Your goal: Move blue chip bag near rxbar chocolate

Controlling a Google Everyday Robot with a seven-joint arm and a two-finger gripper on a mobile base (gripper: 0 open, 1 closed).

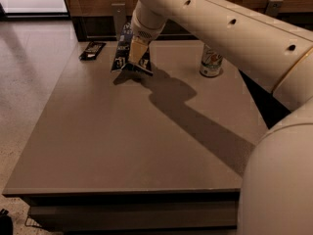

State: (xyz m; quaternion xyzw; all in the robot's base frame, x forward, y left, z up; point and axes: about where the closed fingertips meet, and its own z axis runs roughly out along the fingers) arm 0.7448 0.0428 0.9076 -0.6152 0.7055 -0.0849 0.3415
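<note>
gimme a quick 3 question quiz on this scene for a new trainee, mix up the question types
1. Multiple choice: where is the tool?
A) down at the blue chip bag, toward the far side of the table
B) at the table's near edge
C) off the table, over the floor

2. True or false: in the camera view the rxbar chocolate lies to the left of the blue chip bag, with a strip of bare table between them.

3. Fill in: the upright thing on the right side of the table is a ____.

Key: 1 A; 2 true; 3 soda can
</note>
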